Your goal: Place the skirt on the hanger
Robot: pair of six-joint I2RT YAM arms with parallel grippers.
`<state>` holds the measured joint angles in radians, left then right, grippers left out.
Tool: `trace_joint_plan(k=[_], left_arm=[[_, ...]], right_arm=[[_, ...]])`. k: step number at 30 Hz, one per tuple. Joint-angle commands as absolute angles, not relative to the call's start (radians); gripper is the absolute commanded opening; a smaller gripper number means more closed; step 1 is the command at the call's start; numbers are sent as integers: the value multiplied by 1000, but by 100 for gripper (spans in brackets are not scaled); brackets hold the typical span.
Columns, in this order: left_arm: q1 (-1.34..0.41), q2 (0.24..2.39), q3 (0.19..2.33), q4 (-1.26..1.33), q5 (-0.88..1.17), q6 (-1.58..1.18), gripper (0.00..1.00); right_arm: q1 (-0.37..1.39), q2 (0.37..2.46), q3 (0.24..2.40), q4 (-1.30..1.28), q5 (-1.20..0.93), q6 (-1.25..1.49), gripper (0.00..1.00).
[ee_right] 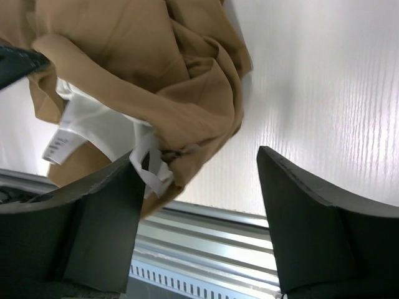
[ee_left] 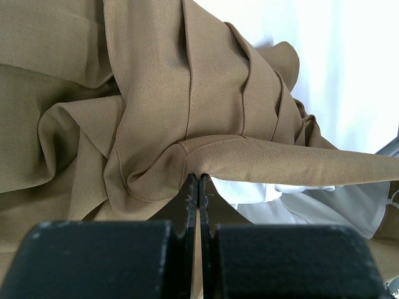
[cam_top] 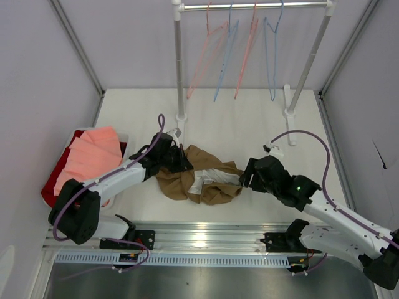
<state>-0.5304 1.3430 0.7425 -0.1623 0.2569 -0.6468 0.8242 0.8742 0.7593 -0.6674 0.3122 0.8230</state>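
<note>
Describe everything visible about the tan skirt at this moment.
The skirt is tan-brown woven-looking cloth with a white lining exposed at its middle and a small white label. It lies crumpled in a loose heap on the white table, near the front edge. The left hand is shut on a folded seam at its left side. The right hand stands open at its right edge, a white loop beside one finger.

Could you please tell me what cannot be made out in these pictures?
- Top view: left gripper fingertips, hidden by its own wrist and skirt folds.
- Right wrist view: print on the white label, too small to read.
- Top view: red cloth, mostly covered by the pink garment.
</note>
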Motion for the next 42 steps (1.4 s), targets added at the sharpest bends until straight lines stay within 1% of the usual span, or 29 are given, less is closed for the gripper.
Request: trace_joint_plan(k=[1, 2, 3, 6, 7, 8, 9, 10, 11, 12, 13, 15, 16, 18, 22, 27, 32, 38, 42], left_arm=[[-538, 1331, 772, -144, 256, -621, 0], [-538, 1327, 773, -146, 256, -620, 0], [-537, 1324, 778, -149, 259, -618, 0], [-540, 1312, 785, -161, 265, -607, 0], [-541, 1309, 787, -176, 264, -604, 1], [-543, 1304, 788, -184, 261, -595, 2], [-546, 1293, 788, -192, 261, -592, 5], [-548, 1287, 788, -208, 259, -586, 14], [-551, 1276, 788, -218, 256, -583, 19], [-561, 1257, 790, -236, 249, -577, 26], [-566, 1246, 792, -248, 242, -569, 42], [-589, 1218, 787, -274, 207, -563, 55], [-597, 1189, 785, -299, 195, -560, 65], [-623, 1157, 782, -345, 148, -558, 70], [-676, 1095, 773, -434, 37, -574, 72], [-782, 1046, 747, -515, -104, -636, 68], [-877, 1045, 704, -518, -133, -681, 68], [-910, 1097, 687, -545, -254, -742, 66], [-910, 1118, 687, -500, -281, -744, 65]], right_arm=[[816, 876, 716, -624, 261, 850, 64], [818, 882, 709, -609, 243, 850, 61], [815, 885, 690, -579, 236, 847, 52], [795, 905, 683, -525, 219, 822, 35], [778, 913, 684, -509, 210, 815, 23], [769, 919, 686, -493, 201, 802, 17], [758, 937, 690, -474, 184, 796, 12], [747, 945, 702, -466, 181, 782, 3], [744, 954, 712, -462, 179, 776, 0], [744, 972, 719, -457, 179, 772, 0], [741, 980, 735, -456, 183, 759, 0], [736, 999, 749, -457, 187, 755, 0], [736, 1014, 756, -457, 187, 750, 0], [732, 1025, 770, -456, 184, 741, 0], [724, 1038, 787, -453, 180, 730, 0], [704, 1043, 793, -451, 164, 718, 0], [693, 1046, 796, -452, 149, 710, 0], [690, 1035, 802, -457, 144, 706, 0], [689, 1023, 799, -462, 140, 696, 0]])
